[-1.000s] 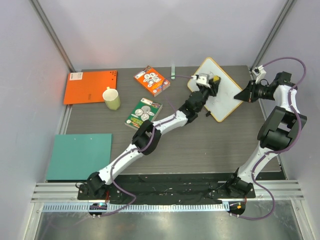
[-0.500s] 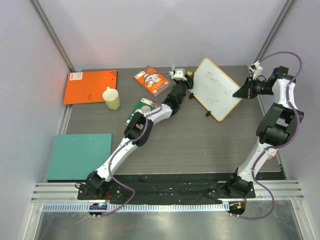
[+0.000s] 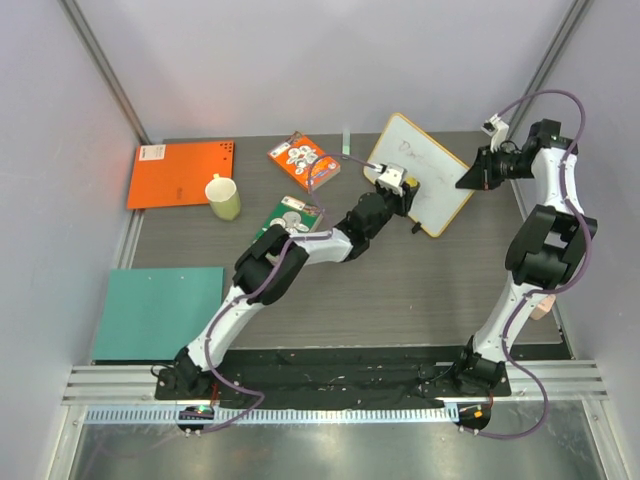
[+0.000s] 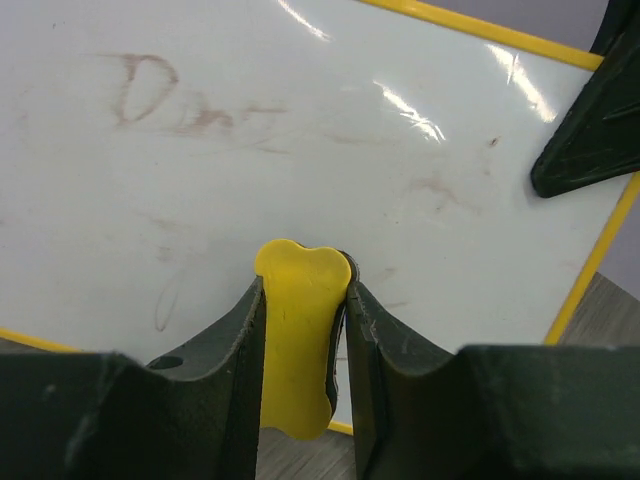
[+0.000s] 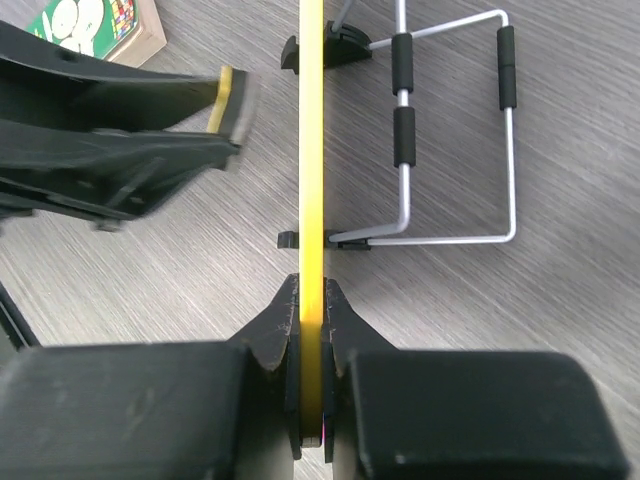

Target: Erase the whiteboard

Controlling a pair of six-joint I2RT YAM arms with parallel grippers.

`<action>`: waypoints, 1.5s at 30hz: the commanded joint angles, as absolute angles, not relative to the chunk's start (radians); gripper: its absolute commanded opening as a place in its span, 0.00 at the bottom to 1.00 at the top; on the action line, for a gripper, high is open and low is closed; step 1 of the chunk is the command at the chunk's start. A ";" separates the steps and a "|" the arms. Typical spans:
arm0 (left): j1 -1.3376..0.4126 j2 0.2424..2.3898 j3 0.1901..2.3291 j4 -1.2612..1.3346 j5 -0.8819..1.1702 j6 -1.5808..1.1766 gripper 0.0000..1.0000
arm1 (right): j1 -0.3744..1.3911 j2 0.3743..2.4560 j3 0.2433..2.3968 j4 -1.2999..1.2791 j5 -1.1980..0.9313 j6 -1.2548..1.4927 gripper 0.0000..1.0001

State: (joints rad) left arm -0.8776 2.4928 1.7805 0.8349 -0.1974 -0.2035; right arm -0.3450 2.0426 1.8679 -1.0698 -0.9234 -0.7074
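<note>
whiteboard (image 3: 425, 170): tilted upright at far right of table (image 3: 420, 290), faint brown writing smears | right gripper (image 5: 312, 320): clamped on whiteboard's yellow edge | left gripper (image 4: 303, 300): pinching yellow eraser (image 4: 297, 350) at whiteboard's face, contact unclear

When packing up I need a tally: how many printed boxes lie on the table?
2: a red box near the back edge, and a green box partly covered by the left arm.

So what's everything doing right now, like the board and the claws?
Small yellow-framed whiteboard: propped upright, faint brown writing showing.
Yellow bone-shaped eraser: gripped, facing the board.
Left claw: shut on the eraser.
Right claw: shut on the whiteboard's edge.
Pale green mug: upright.
</note>
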 commanded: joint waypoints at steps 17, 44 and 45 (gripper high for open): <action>-0.850 2.344 1.983 -0.526 -0.074 -0.317 0.00 | -0.258 2.137 1.770 -1.287 -0.703 -0.810 0.01; -0.854 2.069 1.568 -0.278 -0.161 -0.376 0.81 | -0.259 2.128 1.741 -1.284 -0.732 -0.822 0.01; -0.854 2.065 1.557 -0.255 -0.152 -0.380 0.80 | -0.259 2.128 1.741 -1.285 -0.733 -0.822 0.01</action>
State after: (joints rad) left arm -0.8551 2.1525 1.5856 -0.3592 -0.1806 -0.3649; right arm -0.3367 2.0312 1.8500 -1.0622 -0.9325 -0.7464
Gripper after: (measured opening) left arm 0.809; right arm 0.098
